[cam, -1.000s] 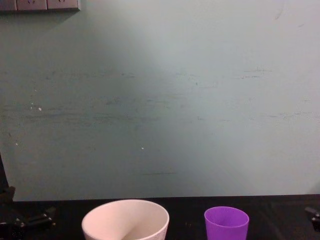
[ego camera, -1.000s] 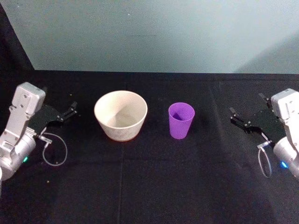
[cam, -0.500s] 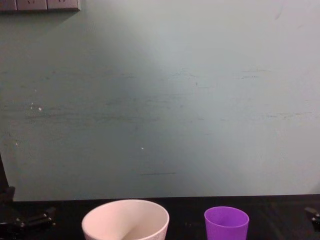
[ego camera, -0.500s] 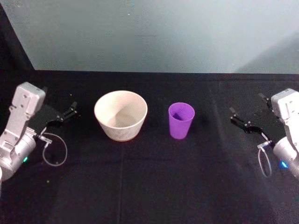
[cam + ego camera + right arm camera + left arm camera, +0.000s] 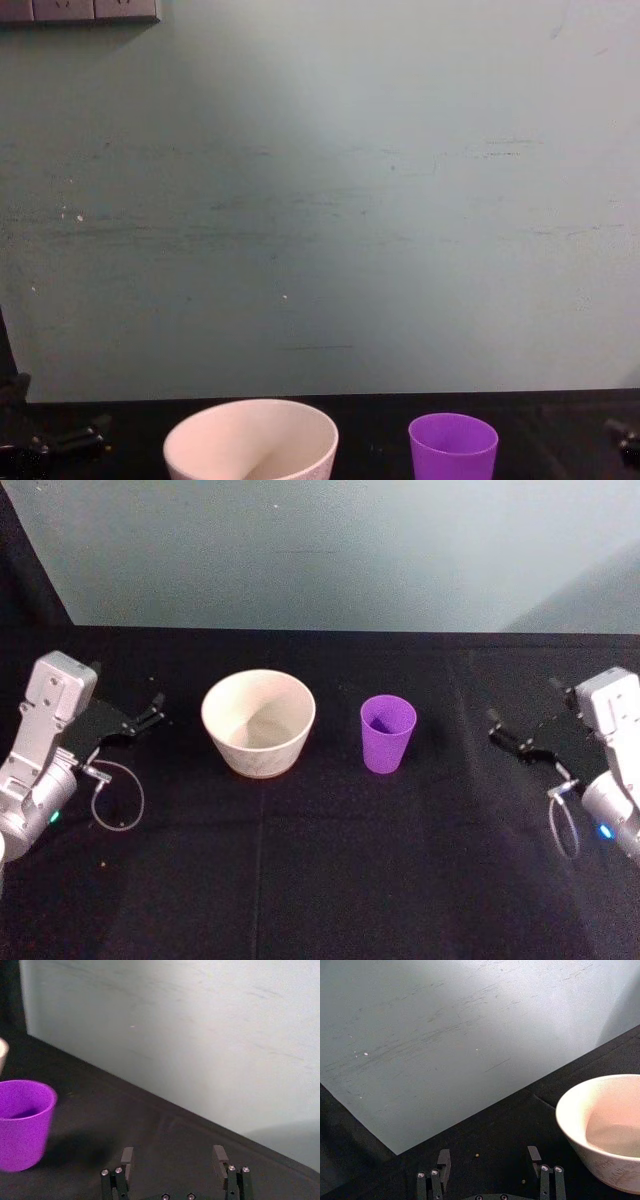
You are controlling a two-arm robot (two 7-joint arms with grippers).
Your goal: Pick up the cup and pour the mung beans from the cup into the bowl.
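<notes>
Head view: cup (image 5: 388, 733) beside bowl (image 5: 258, 723); left hand (image 5: 156, 711), right hand (image 5: 525, 710) spread.

Left gripper (image 5: 152, 715), right gripper (image 5: 500, 735): jaws apart, low at sides.

The left arm (image 5: 50, 720) and right arm (image 5: 612, 715) are showing boxy silver-grey housings, thin looped cables (image 5: 118, 798) and small teal lights (image 5: 52, 818). The left gripper (image 5: 152, 713) and right gripper (image 5: 498, 735) are wearing black fingers (image 5: 443, 1161) with silver screws (image 5: 542, 1167).
</notes>
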